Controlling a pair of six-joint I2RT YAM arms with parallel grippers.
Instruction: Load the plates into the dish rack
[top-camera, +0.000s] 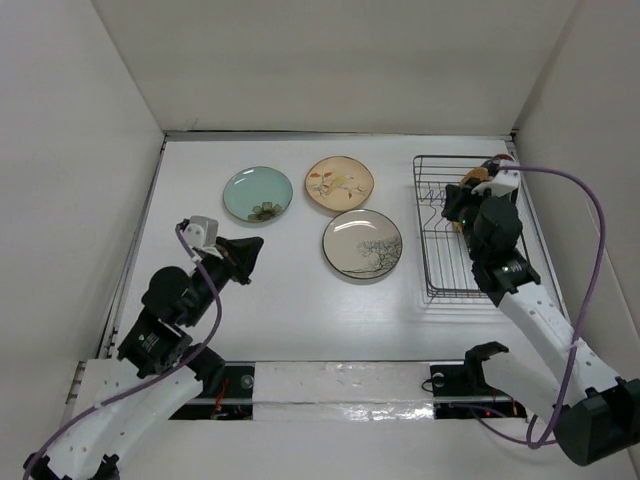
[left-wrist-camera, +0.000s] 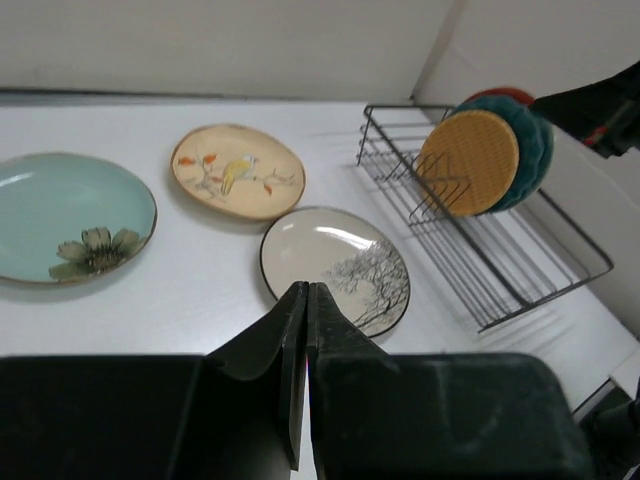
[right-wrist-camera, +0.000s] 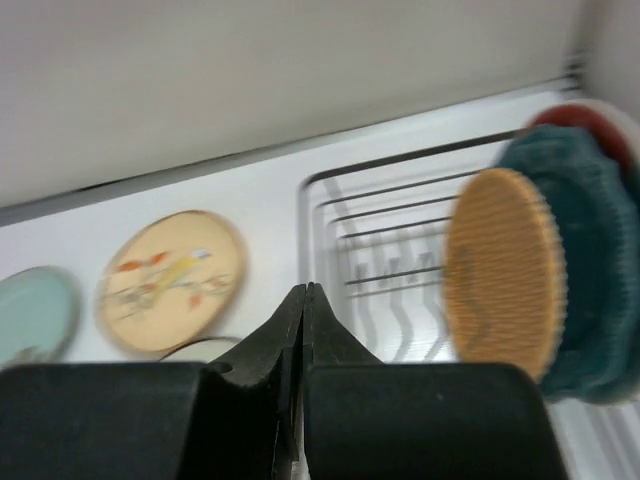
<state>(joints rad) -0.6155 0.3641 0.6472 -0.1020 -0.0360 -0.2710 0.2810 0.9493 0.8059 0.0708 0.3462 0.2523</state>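
Note:
Three plates lie flat on the table: pale green (top-camera: 258, 193) (left-wrist-camera: 62, 215), beige floral (top-camera: 339, 183) (left-wrist-camera: 238, 171) (right-wrist-camera: 172, 277), and white with a black tree (top-camera: 362, 244) (left-wrist-camera: 336, 266). The dark wire dish rack (top-camera: 440, 250) (left-wrist-camera: 500, 260) (right-wrist-camera: 390, 240) stands at the right. Upright in its far end stand the orange-tan woven plate (left-wrist-camera: 468, 162) (right-wrist-camera: 505, 268), the dark teal plate (left-wrist-camera: 530, 140) (right-wrist-camera: 590, 260) and the red-and-teal plate (left-wrist-camera: 505, 94) (right-wrist-camera: 590, 125). My left gripper (top-camera: 245, 262) (left-wrist-camera: 305, 290) is shut and empty, left of the tree plate. My right gripper (top-camera: 462, 205) (right-wrist-camera: 305, 292) is shut and empty over the rack.
White walls enclose the table on the left, back and right. The rack sits close to the right wall. A taped strip (top-camera: 340, 385) runs along the near edge between the arm bases.

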